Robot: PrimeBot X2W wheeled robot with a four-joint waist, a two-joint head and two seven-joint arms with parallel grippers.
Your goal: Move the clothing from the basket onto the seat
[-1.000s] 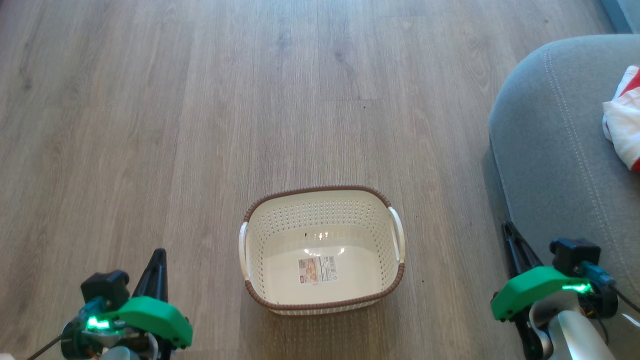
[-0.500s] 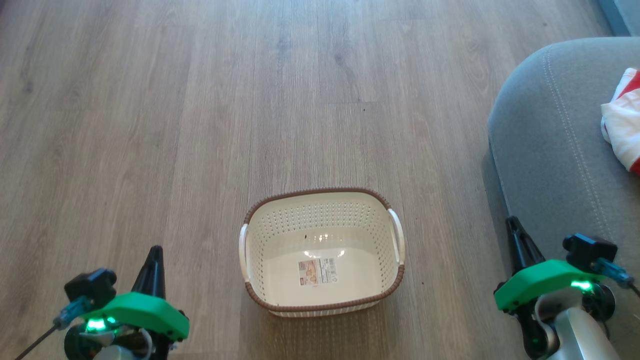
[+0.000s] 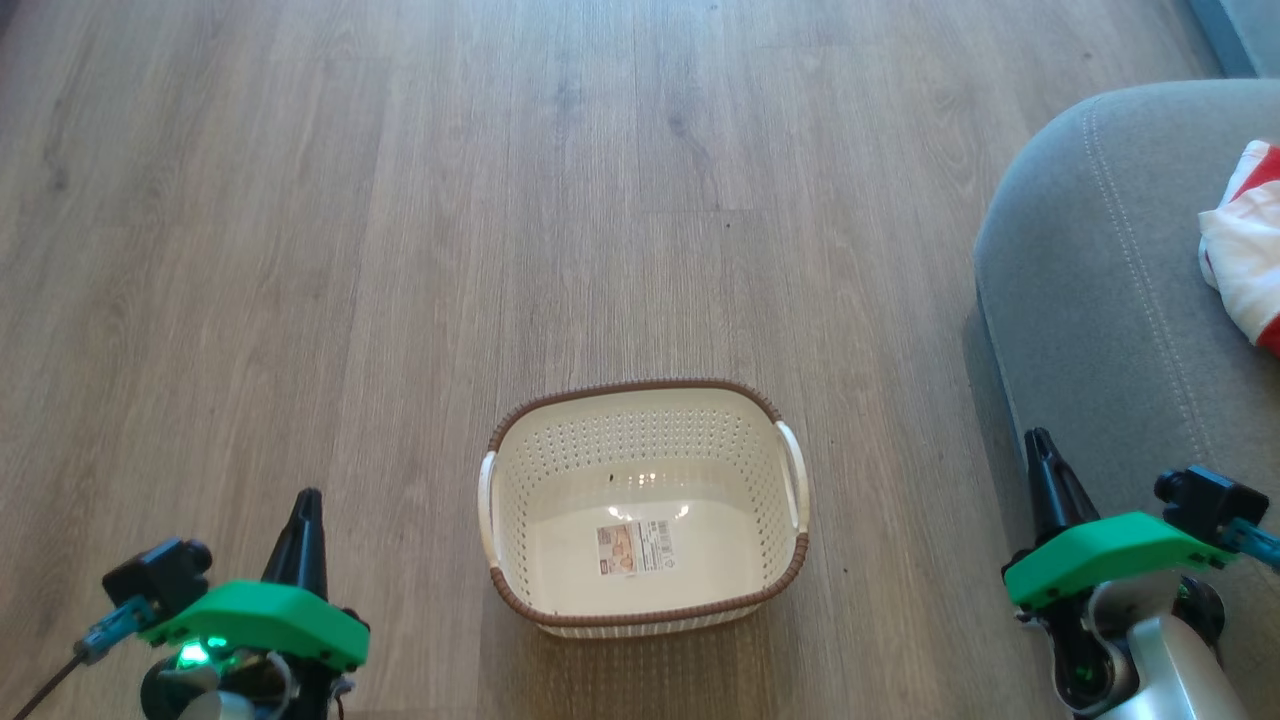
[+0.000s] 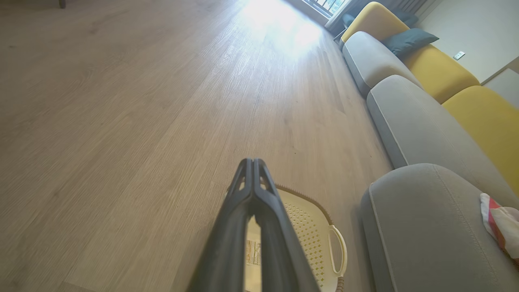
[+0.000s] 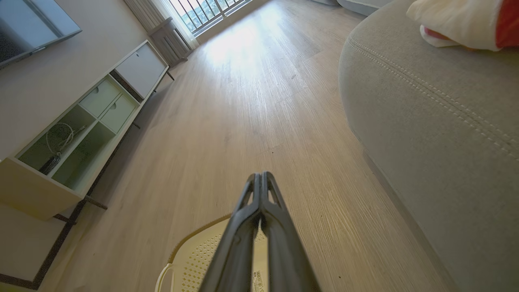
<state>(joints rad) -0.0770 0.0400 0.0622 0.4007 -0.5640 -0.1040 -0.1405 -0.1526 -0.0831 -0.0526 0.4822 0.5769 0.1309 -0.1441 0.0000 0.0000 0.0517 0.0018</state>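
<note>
Left of the basket (image 3: 640, 392), the left gripper (image 3: 305, 498) is closed on nothing; right of the basket, the right gripper (image 3: 1040, 440) too. Farther right, the clothing (image 3: 1240, 270) lies on the seat (image 3: 1090, 330), cut off at the frame edge. The left wrist view adds yellow cushions (image 4: 438, 69) behind.

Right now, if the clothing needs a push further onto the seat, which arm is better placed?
Right. The right pincer hangs shut beside the seat, on the same side as the clothing. The left pincer is across the empty basket, farther off.
</note>
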